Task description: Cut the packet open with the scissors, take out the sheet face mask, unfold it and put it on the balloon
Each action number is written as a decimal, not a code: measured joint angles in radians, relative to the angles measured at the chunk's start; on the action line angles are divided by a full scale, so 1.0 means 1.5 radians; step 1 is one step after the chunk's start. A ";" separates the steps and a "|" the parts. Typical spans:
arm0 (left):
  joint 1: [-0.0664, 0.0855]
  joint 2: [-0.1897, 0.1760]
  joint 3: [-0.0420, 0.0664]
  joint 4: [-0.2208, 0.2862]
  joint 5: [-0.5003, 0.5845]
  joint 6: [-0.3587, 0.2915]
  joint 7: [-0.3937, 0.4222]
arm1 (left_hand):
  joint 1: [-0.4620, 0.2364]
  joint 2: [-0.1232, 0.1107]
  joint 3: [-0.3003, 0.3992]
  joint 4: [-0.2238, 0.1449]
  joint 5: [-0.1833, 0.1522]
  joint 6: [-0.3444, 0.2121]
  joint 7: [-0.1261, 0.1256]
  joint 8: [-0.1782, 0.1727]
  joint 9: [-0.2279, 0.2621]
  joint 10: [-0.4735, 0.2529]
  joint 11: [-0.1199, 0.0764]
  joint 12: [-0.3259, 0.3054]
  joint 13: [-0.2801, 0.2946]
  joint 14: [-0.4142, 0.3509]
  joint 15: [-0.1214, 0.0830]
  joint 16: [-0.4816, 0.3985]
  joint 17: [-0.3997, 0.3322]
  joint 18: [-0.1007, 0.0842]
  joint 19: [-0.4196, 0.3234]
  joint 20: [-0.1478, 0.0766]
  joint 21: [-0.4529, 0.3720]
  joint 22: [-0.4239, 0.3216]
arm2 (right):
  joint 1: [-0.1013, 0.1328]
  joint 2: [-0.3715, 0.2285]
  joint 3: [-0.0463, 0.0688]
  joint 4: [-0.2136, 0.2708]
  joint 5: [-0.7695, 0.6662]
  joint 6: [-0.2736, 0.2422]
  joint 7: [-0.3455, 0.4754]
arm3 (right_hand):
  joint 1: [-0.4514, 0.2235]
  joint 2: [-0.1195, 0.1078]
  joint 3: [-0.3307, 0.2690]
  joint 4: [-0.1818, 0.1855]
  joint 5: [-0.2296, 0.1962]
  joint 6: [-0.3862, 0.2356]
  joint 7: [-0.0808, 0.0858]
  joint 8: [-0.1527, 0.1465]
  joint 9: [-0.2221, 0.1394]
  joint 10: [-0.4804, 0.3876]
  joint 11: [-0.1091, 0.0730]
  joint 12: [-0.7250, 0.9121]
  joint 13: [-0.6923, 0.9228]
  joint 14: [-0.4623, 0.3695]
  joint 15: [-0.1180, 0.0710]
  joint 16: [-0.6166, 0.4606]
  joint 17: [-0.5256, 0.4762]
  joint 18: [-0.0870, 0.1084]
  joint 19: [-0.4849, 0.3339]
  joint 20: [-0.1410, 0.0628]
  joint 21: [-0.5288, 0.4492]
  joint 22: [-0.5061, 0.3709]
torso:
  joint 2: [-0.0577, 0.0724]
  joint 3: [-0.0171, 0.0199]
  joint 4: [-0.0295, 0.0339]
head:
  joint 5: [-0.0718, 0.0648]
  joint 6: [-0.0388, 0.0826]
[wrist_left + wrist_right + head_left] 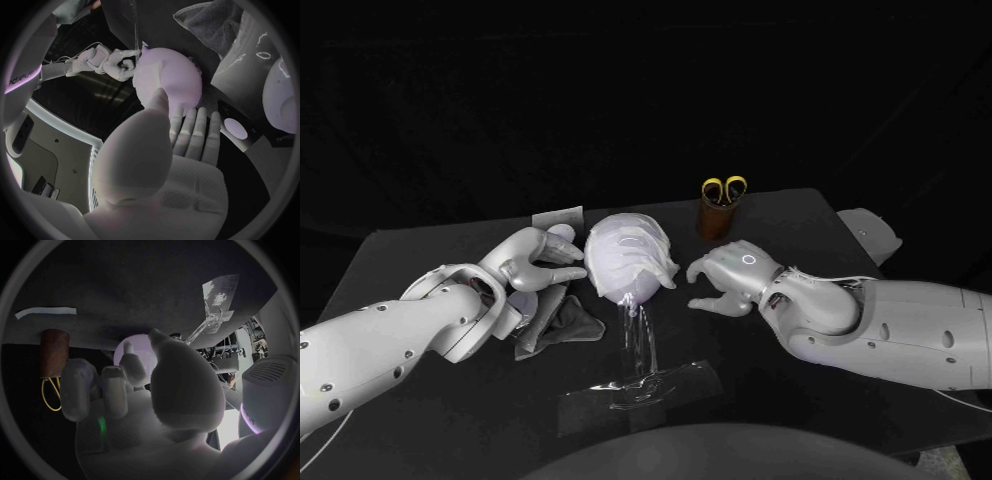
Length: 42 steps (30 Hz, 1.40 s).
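Currently, in the head view, the pale lilac rubber balloon (632, 288) is held by clear tape at the middle of the black worktop (430, 250). Its long axis is running from the far side down toward the robot, and the creased white sheet face mask (626, 245) is lying over its upper face. The left hand (535, 257) is resting against the balloon's left flank and the right hand (728, 275) is hovering just beside the right flank, so the balloon is lying squarely between them, with the left hand nearer. The yellow-handled scissors (723, 188) are standing in a brown cylindrical holder (717, 222) beyond the right hand. In the left wrist view the left fingers (195, 131) are reaching out straight and released, holding nothing, with their tips at the balloon. The right hand is hovering just short of the opposite edge with curled fingers, and they are not pinching the mask. In the right wrist view the right fingers (112, 390) are pointing toward the balloon ahead of them.
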<state>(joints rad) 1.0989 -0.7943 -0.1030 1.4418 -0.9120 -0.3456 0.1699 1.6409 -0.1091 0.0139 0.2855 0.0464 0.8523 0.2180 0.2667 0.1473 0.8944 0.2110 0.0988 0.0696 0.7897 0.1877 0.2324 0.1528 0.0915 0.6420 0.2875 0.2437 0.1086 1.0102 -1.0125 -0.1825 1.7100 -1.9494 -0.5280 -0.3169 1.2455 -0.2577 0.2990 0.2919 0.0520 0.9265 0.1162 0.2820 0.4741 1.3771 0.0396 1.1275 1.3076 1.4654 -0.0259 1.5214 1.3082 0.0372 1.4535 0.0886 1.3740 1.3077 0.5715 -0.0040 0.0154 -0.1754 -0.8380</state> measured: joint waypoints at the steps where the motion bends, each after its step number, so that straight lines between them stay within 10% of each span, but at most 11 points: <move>1: 0.000 -0.003 0.001 0.003 0.006 0.001 0.001 | 0.000 0.000 0.000 0.000 0.000 0.000 0.000 0.000 0.000 0.002 -0.003 0.000 0.000 0.006 -0.002 0.004 0.002 0.000 0.006 -0.001 0.004 0.001 | 0.000 -0.001 0.000 0.000 0.002 0.007 -0.002 | 0.002 0.002 -0.013 0.000 0.000 0.000 0.000 -0.002 0.000 0.000 0.000 -0.002 0.000 0.000 0.000 -0.001 0.000 0.000 -0.001 0.001 -0.001 0.000 | 0.000 0.0001 -0.0002 | 0.000 0.000; 10: 0.001 -0.035 0.007 0.032 0.048 0.008 0.007 | -0.003 0.003 -0.016 -0.001 0.000 0.006 0.001 0.000 0.001 0.036 -0.015 0.006 -0.001 0.088 -0.026 0.083 0.042 0.053 0.095 -0.004 0.062 0.023 | 0.000 -0.013 -0.001 0.003 0.015 0.030 -0.018 | 0.037 0.037 -0.094 0.000 0.000 0.015 -0.002 -0.008 -0.001 -0.001 -0.001 -0.007 0.000 0.000 0.000 -0.003 0.000 0.000 -0.003 0.000 -0.005 0.000 | 0.000 0.0000 -0.0004 | 0.001 0.001; 22: 0.001 -0.061 0.008 0.064 0.074 0.010 0.001 | -0.018 0.023 -0.051 0.001 0.000 0.026 -0.017 0.055 0.023 0.129 -0.057 0.083 0.028 0.246 -0.087 0.392 0.213 0.053 0.233 -0.080 0.243 0.121 | 0.018 -0.031 -0.001 0.022 0.075 -0.099 -0.002 | 0.094 0.090 -0.088 -0.001 0.010 0.030 0.001 -0.021 -0.009 -0.020 -0.002 -0.058 -0.036 0.000 0.000 -0.036 -0.001 0.004 -0.017 -0.002 -0.039 0.000 | 0.000 0.0015 -0.0009 | 0.010 0.004; 26: 0.001 -0.059 0.001 0.074 0.084 0.003 -0.013 | -0.042 0.038 -0.070 0.000 0.000 0.032 -0.027 0.082 0.034 0.162 -0.072 0.130 0.053 0.280 -0.101 0.489 0.267 0.053 0.255 -0.098 0.313 0.163 | 0.035 -0.033 0.000 0.028 0.130 -0.158 0.038 | 0.127 0.095 -0.070 -0.001 0.010 0.032 0.004 -0.040 -0.020 -0.112 0.005 -0.264 -0.173 -0.021 0.004 -0.154 -0.001 0.038 -0.089 0.000 -0.177 0.000 | 0.001 0.0015 -0.0010 | 0.017 0.004; 34: -0.002 -0.046 -0.011 0.081 0.107 -0.015 -0.056 | -0.079 0.056 -0.114 0.002 0.003 0.027 -0.039 0.129 0.055 0.166 -0.085 0.229 0.115 0.332 -0.118 0.642 0.425 0.053 0.235 -0.114 0.422 0.239 | 0.060 -0.022 0.000 0.026 0.260 -0.226 0.133 | 0.181 0.094 0.001 -0.003 0.005 0.034 0.008 -0.068 -0.044 -0.157 0.010 -0.484 -0.381 -0.153 0.014 -0.519 -0.230 0.089 -0.232 0.007 -0.543 -0.100 | 0.001 0.0013 -0.0006 | 0.026 0.002; 42: -0.003 -0.029 -0.014 0.081 0.124 -0.025 -0.099 | -0.098 0.066 -0.151 0.004 0.003 0.032 -0.049 0.141 0.060 0.163 -0.094 0.279 0.150 0.353 -0.123 0.683 0.473 0.052 0.214 -0.119 0.471 0.275 | 0.084 0.000 0.000 0.009 0.392 -0.253 0.228 | 0.178 0.081 0.073 -0.007 0.000 0.022 0.033 -0.096 -0.057 -0.158 0.040 -0.660 -0.605 -0.210 0.044 -0.745 -0.364 0.093 -0.264 0.035 -0.697 -0.233 | 0.002 0.0006 -0.0008 | 0.029 0.001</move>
<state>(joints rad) 1.0938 -0.8383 -0.1245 1.5640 -0.7253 -0.3836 0.0220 1.4931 -0.0095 -0.2132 0.2907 0.0504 0.9002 0.1446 0.4789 0.2379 1.1383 0.0695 0.5172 0.2946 1.3191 0.0034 1.2574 0.8618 0.1700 0.9628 0.1091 0.9504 0.5205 1.1359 -1.0123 -0.1823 1.7242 -1.3609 -0.9076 0.0257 1.5121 -0.1358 0.4081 0.2817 0.0519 0.9599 0.1662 0.1387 0.3885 1.1402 0.0996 0.1381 0.3999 1.1511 0.0401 0.4038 0.7622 0.1760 1.0575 0.1407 0.3283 0.9587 0.5743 -0.0032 0.0142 -0.1315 -0.8369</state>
